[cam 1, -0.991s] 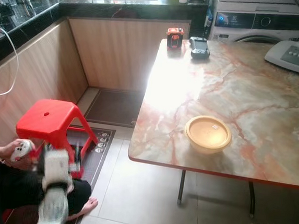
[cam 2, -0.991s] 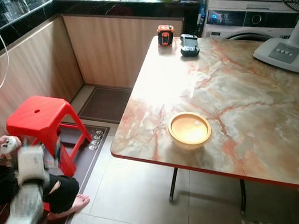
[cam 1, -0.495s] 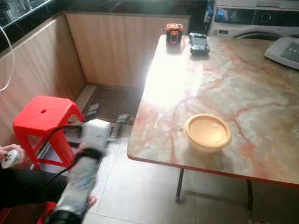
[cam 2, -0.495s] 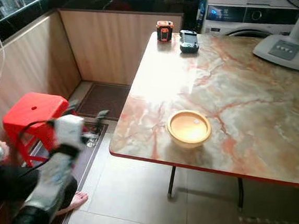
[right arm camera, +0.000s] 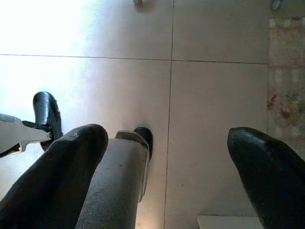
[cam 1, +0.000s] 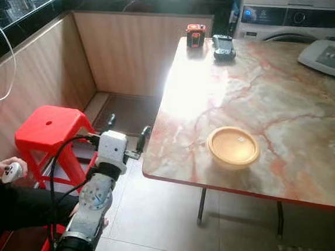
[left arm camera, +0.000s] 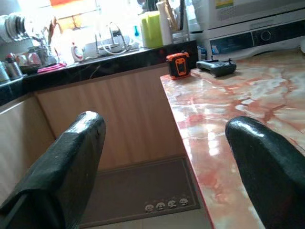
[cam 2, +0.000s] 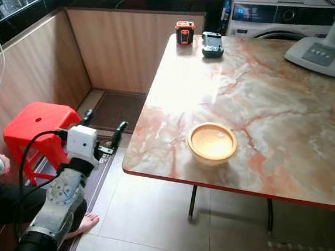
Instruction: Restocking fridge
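A yellow lidded bowl (cam 1: 233, 147) sits near the front edge of the marble table (cam 1: 287, 95). My left gripper (cam 1: 127, 129) is raised just left of the table's front-left corner, open and empty, fingers pointing toward the back counter. In the left wrist view the open left gripper (left arm camera: 162, 162) looks along the table's left edge. My right gripper (right arm camera: 167, 176) hangs open over the tiled floor, nothing between its fingers.
An orange device (cam 1: 195, 36) and a black controller (cam 1: 223, 49) lie at the table's far-left corner; a fan base (cam 1: 333, 58) stands far right. A red stool (cam 1: 53, 128) and a seated person holding a white controller (cam 1: 12, 172) are at my left. Wooden cabinets (cam 1: 133, 52) stand behind.
My left arm has swung up from low beside the person toward the table's front-left corner and now holds still, fingers open. The camera has shifted slightly.
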You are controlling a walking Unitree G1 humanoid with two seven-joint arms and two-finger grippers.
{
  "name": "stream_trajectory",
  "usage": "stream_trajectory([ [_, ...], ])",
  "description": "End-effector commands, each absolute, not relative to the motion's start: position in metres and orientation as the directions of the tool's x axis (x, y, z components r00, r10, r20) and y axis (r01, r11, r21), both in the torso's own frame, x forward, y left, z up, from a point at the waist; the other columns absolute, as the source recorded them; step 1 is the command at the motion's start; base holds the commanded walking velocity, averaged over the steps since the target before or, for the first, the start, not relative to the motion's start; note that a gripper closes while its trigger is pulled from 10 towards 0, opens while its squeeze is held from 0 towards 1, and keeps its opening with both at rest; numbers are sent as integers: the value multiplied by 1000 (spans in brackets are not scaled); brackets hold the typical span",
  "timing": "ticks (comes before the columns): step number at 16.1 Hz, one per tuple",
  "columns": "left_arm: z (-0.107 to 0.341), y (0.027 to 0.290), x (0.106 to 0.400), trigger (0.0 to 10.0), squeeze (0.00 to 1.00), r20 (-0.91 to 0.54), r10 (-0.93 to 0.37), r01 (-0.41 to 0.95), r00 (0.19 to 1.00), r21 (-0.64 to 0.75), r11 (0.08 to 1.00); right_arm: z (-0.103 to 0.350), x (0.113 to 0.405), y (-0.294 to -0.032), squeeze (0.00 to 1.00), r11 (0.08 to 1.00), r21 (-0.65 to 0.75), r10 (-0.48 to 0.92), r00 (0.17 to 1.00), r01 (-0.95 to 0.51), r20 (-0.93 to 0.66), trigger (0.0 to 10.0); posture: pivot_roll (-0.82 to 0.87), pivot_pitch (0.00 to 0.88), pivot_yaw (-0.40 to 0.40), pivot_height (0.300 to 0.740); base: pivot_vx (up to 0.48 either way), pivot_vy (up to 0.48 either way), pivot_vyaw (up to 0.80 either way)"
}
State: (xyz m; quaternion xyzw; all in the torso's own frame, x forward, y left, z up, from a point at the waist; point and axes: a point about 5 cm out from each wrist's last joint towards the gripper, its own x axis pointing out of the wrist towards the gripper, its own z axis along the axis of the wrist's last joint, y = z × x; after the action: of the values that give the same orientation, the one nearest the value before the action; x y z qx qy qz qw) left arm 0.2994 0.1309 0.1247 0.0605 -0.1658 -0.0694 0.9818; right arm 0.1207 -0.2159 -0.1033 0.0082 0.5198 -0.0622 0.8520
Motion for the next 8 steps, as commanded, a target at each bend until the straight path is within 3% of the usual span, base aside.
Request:
stream_trajectory([
  [1,127,137,299,10000,0,318,-124,87,940,128,988,-104,120,-214,0,992,-42,-91,452,116,-887,10000,-67,51,86,740,0,-270,0],
  [8,129,135,302,10000,0,309,-130,96,942,123,988,-104,121,-214,0,992,-42,-92,452,119,-887,10000,-72,48,89,740,0,-279,0],
])
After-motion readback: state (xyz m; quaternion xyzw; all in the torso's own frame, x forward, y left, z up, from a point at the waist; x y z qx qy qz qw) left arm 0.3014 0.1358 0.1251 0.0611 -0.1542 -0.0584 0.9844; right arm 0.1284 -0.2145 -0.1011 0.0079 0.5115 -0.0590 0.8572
